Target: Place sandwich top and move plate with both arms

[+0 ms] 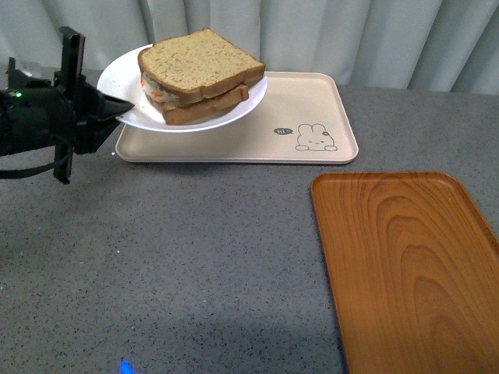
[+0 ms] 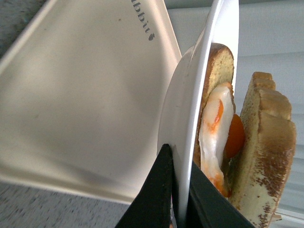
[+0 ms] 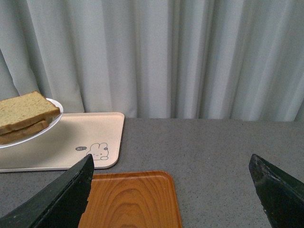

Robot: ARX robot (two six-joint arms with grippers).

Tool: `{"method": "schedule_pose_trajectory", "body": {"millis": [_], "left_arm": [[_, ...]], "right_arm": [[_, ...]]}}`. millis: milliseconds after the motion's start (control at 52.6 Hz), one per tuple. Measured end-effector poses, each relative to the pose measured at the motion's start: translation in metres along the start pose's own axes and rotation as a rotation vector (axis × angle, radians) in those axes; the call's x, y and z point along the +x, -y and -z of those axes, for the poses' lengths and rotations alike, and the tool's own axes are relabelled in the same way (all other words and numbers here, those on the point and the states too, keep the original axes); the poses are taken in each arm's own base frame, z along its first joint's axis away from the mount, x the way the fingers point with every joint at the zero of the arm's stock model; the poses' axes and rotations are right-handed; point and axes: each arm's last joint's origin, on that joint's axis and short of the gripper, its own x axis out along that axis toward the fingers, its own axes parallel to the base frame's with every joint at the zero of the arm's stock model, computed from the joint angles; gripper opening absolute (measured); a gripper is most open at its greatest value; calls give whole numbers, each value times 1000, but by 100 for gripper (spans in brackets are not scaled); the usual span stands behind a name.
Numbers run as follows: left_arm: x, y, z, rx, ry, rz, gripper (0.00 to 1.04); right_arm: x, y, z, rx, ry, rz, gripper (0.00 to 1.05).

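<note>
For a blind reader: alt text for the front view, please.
The left gripper holds a white plate by its rim, raised over a beige rabbit tray; the sandwich top lies on the sandwich. An orange wooden tray lies nearer, right.

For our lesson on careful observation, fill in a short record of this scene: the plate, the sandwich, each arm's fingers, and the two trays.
plate: white plate, held up over the rabbit tray, not resting on it
sandwich: sandwich top already on, fried egg beneath
left arm: left fingers shut on the plate's rim
right arm: right fingers open, holding nothing
other tray: orange tray on the grey table, nearer the robot
</note>
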Motion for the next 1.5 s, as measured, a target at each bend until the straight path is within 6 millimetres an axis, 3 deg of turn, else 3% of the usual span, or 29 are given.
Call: {"method": "schedule_pose_trajectory", "body": {"millis": [171, 323, 552, 913, 1008, 1160, 1236, 1503], "left_arm": [[37, 3, 5, -6, -28, -10, 4], [58, 1, 17, -21, -41, -28, 4], [67, -14, 26, -35, -58, -85, 4], [69, -15, 24, -30, -62, -130, 4], [68, -16, 24, -30, -60, -131, 15], [55, -19, 23, -34, -34, -162, 48], [48, -17, 22, -27, -25, -169, 57], [-7, 7, 20, 65, 16, -189, 94]], "right_arm": [[0, 0, 0, 0, 0, 0, 96], [0, 0, 0, 0, 0, 0, 96], [0, 0, 0, 0, 0, 0, 96], [0, 0, 0, 0, 0, 0, 96], [0, 0, 0, 0, 0, 0, 96], [0, 0, 0, 0, 0, 0, 96], [0, 0, 0, 0, 0, 0, 96], [0, 0, 0, 0, 0, 0, 96]]}}
